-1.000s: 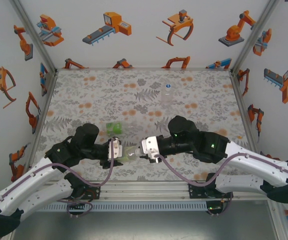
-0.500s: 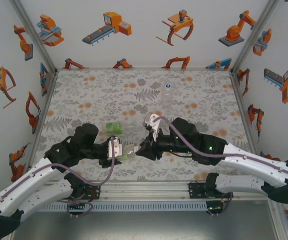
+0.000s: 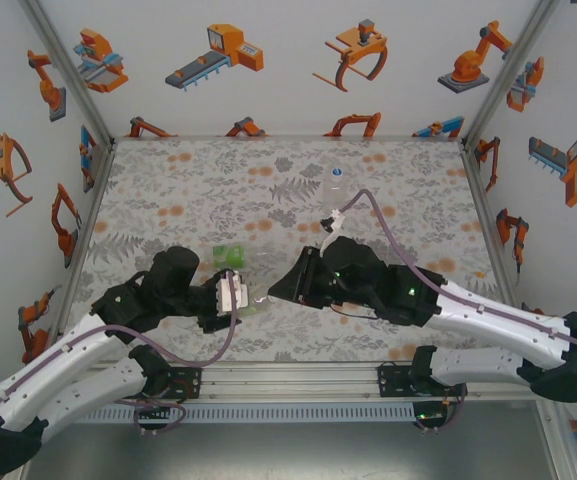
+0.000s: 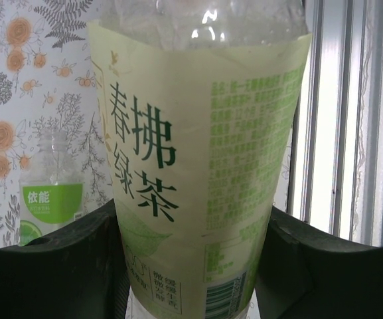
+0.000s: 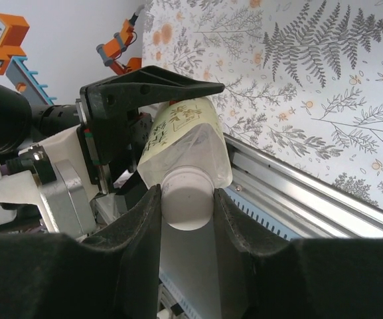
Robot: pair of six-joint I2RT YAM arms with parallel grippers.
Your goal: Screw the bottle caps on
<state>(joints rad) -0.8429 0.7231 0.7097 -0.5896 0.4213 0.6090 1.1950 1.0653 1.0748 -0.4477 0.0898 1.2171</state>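
The bottle with the pale yellow-green label (image 4: 198, 166) lies on its side in the air near the table's front edge. My left gripper (image 4: 191, 229) is shut on its body. A white bottle cap (image 5: 188, 193) sits on its neck, and my right gripper (image 5: 186, 214) is shut on that cap, one finger on each side. From above, the left gripper (image 3: 234, 293) and right gripper (image 3: 269, 297) face each other with the bottle (image 3: 253, 305) between them. The green-labelled bottle (image 3: 230, 255) lies just behind. An unlabelled bottle (image 3: 335, 186) stands far back with a cap on it.
The aluminium rail (image 3: 298, 375) runs along the near edge, right under the held bottle. Walls with robot stickers close in the flowered table (image 3: 188, 190) on three sides. A cable (image 3: 388, 225) loops above the right wrist.
The right wrist has turned about its own axis while on the cap; its white block and cable swung from the near side up to the far side. The left arm stayed put.
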